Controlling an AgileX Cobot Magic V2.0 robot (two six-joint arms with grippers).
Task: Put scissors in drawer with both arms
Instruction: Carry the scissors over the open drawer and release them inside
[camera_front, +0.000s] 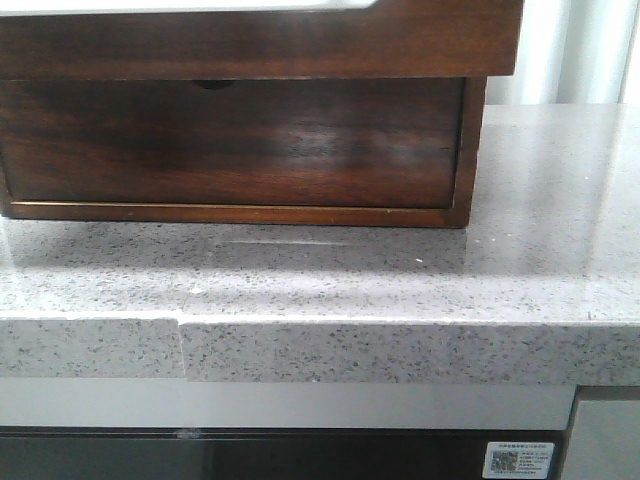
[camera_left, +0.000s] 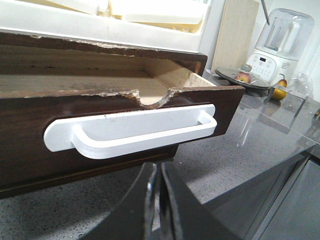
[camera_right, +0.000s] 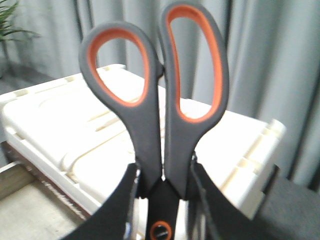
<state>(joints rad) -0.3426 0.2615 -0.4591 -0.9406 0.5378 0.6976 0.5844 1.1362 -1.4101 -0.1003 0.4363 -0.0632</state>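
Right fingers (camera_right: 162, 200) clamp scissors (camera_right: 155, 100), handles up, center frame; left fingers (camera_left: 157, 200) pressed together w/ nothing between, below open drawer (camera_left: 125, 130) on counter (camera_left: 250, 145).

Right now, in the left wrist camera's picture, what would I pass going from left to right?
White drawer handle on the pulled-out drawer → pale wooden board → round dark tray with a small fruit → white kitchen appliance → yellow fruit.
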